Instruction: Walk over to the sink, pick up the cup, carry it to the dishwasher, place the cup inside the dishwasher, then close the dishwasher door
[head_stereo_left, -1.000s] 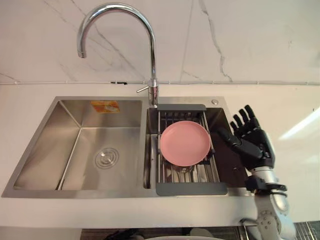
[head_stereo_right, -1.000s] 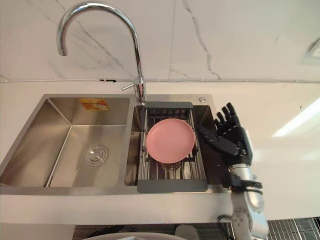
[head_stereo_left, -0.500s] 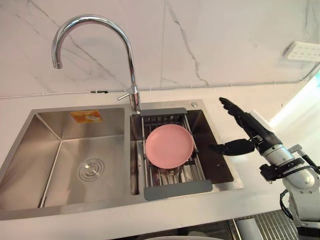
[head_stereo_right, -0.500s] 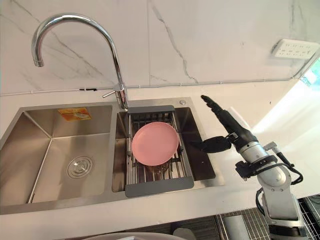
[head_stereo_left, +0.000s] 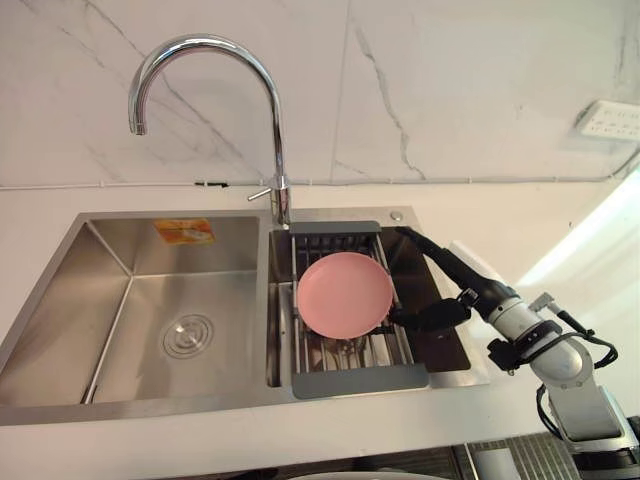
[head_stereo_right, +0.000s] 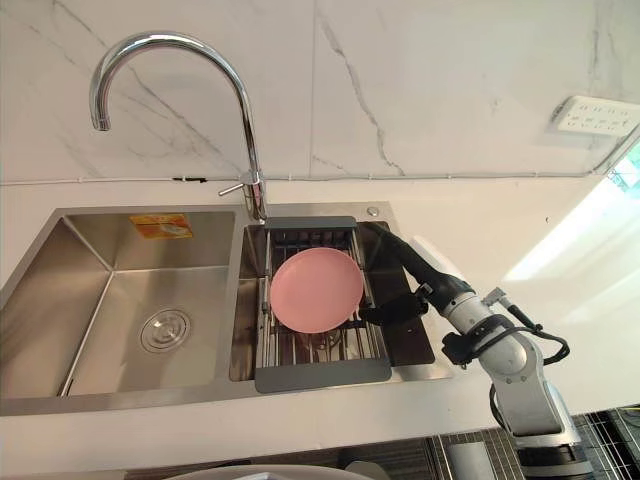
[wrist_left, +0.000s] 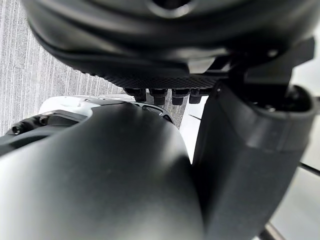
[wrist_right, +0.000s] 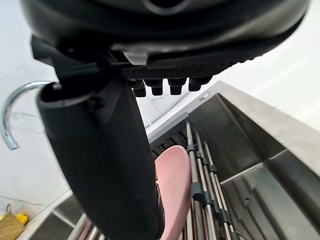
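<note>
Lowered since before, the right hand (head_stereo_left: 468, 291) reaches into the sink (head_stereo_left: 110, 300) beside the pink plate (head_stereo_left: 345, 293), fingers straight.

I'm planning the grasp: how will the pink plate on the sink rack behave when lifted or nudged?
The plate looks rigid and thin, so it is probably light. Its smooth, shallow rim offers the right hand little to hook, so it may slip. As it lies on the rack, a push would likely slide or tilt it rather than roll it.
</note>
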